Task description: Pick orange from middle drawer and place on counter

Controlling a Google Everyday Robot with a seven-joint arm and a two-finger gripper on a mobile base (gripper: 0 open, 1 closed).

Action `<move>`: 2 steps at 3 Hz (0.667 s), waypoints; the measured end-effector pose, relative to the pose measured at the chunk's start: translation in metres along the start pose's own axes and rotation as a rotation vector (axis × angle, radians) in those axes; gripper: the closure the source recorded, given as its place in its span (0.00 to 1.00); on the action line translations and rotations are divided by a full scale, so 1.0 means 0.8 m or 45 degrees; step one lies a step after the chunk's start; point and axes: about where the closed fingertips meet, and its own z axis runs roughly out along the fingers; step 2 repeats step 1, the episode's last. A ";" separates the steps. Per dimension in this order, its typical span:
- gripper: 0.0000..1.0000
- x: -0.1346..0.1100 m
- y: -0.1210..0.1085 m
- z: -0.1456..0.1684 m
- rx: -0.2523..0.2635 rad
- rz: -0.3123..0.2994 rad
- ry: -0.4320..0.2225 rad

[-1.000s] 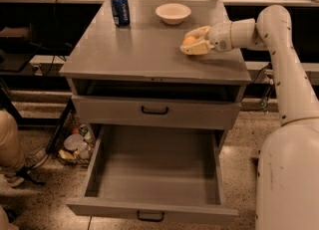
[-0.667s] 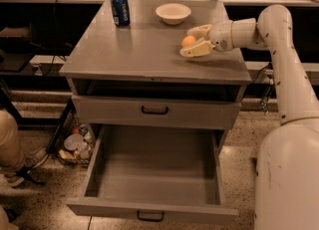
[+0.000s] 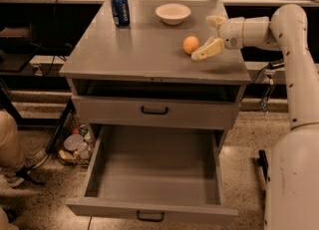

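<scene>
The orange (image 3: 191,45) rests on the grey counter (image 3: 144,50), right of its middle. My gripper (image 3: 211,36) is just to the orange's right, above the counter's right side. It is open, with both fingers to the right of the orange, neither holding the fruit. The middle drawer (image 3: 155,174) is pulled fully out below, and its grey floor is bare.
A blue soda can (image 3: 120,9) stands at the counter's back left. A white bowl (image 3: 173,13) sits at the back middle. The upper drawer front (image 3: 154,110) is closed. Clutter lies on the floor left of the cabinet (image 3: 75,147).
My gripper was open around the orange over the counter. It has opened wider and drawn back to the right, and the orange now lies free on the counter.
</scene>
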 end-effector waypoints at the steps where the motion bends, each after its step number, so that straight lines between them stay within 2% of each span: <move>1: 0.00 -0.020 -0.013 -0.082 0.165 -0.046 -0.019; 2: 0.00 -0.020 -0.013 -0.082 0.165 -0.046 -0.019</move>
